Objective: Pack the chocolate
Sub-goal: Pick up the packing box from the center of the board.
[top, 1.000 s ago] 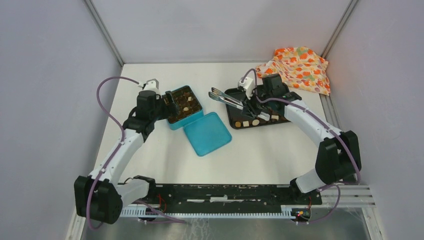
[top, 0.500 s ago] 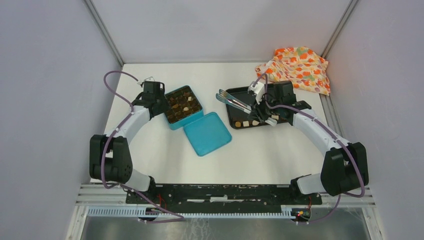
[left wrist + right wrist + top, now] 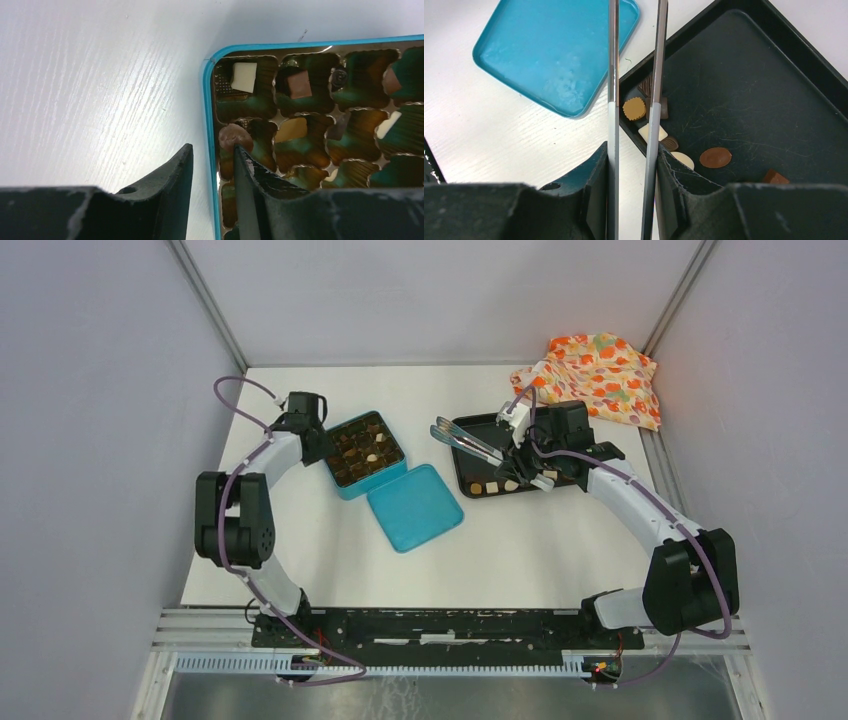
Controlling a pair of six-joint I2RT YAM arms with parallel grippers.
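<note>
The hand (image 3: 212,148) straddles the left wall of the box (image 3: 208,95) near its corner. One finger (image 3: 180,175) is outside the box over the white tabletop (image 3: 100,75). The other (image 3: 247,175) is inside, its tip just beside a round brown chocolate (image 3: 231,138). A gap shows on each side of the wall. Farther into the box, gold cups (image 3: 362,125) hold a white square (image 3: 244,77), a brown square (image 3: 299,85) and a tan piece (image 3: 291,129).
</note>
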